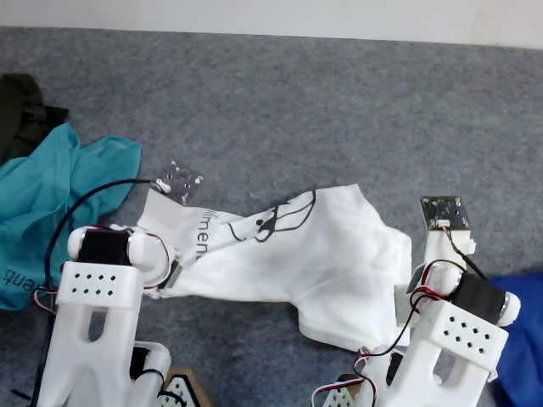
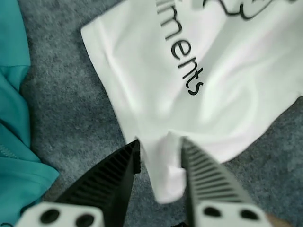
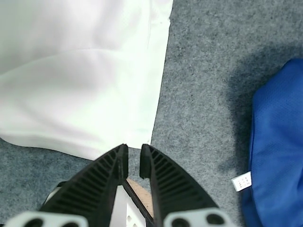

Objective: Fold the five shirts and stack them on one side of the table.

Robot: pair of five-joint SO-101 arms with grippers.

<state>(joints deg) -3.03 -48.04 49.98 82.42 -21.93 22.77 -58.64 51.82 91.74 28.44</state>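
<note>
Left jaws: opening around a bunched fold at the edge of the white shirt (image 2: 156, 71), lower centre of the left wrist view. Right jaws: all but closed, nothing seen gripped, tips just beside the shirt's corner. In the high view the white shirt lies crumpled mid-frame on the grey table (image 1: 297, 102), with a teal shirt (image 1: 42, 203) at the left edge and a blue shirt (image 1: 522, 339) at lower right.

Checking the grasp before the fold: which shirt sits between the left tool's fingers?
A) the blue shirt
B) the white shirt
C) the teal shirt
B: the left wrist view shows a fold of the white shirt loose between the left tool's opening fingers, while the teal shirt lies apart from it.
</note>
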